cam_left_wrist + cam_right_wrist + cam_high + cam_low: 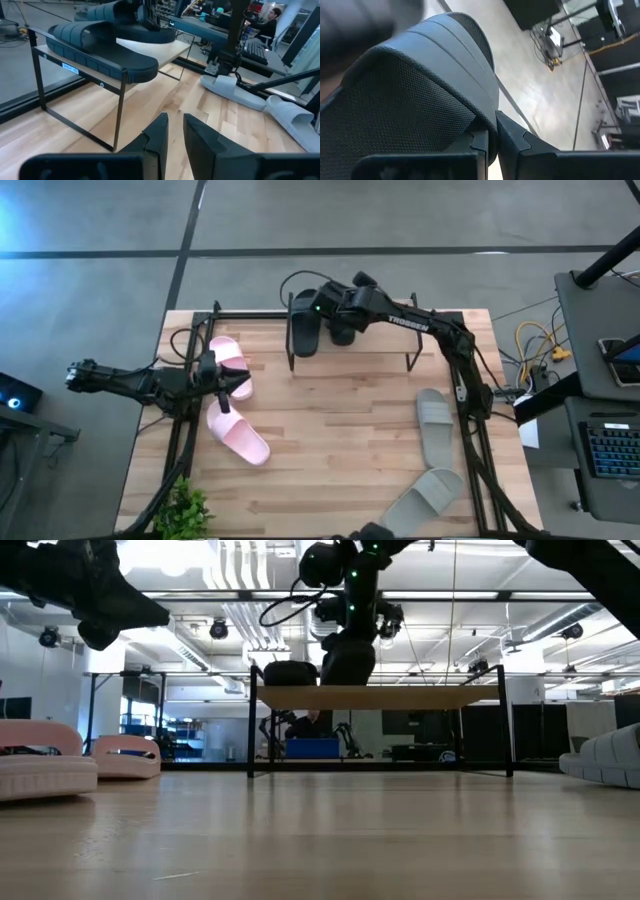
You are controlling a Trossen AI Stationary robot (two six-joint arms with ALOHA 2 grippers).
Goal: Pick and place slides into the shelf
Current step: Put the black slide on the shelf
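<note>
Two flat black rubber slides are at the low wooden-topped shelf (pixel 350 345) with thin dark metal legs: the first black slide (pixel 303 325) already lies on its top board near the left end, and the second black slide (pixel 343 330) is just beside it, held over the board by the right gripper (pixel 345 315). In the right wrist view the gripper's fingers are pinched on the wide strap of that slide (pixel 420 90), which fills the left half of the picture. The step in hand looks like setting this slide down; done well, it would go down flat and parallel to its mate, close beside but not on it, the fingers parting only once the sole rests on the board, so room is left for the others.

Two pale pink slides (pixel 235 405) lie on the light wooden worktop (pixel 330 450) at the left, with the left gripper (pixel 240 385) hovering between them; its fingers (pixel 160 135) stand slightly apart and hold nothing. Two grey slides (pixel 432 460) wait at the right, well apart from the shelf.

The right arm carries the white word "TROSSEN". A small blue label on the shelf's left end rail (pixel 70 68) is too small to read.
</note>
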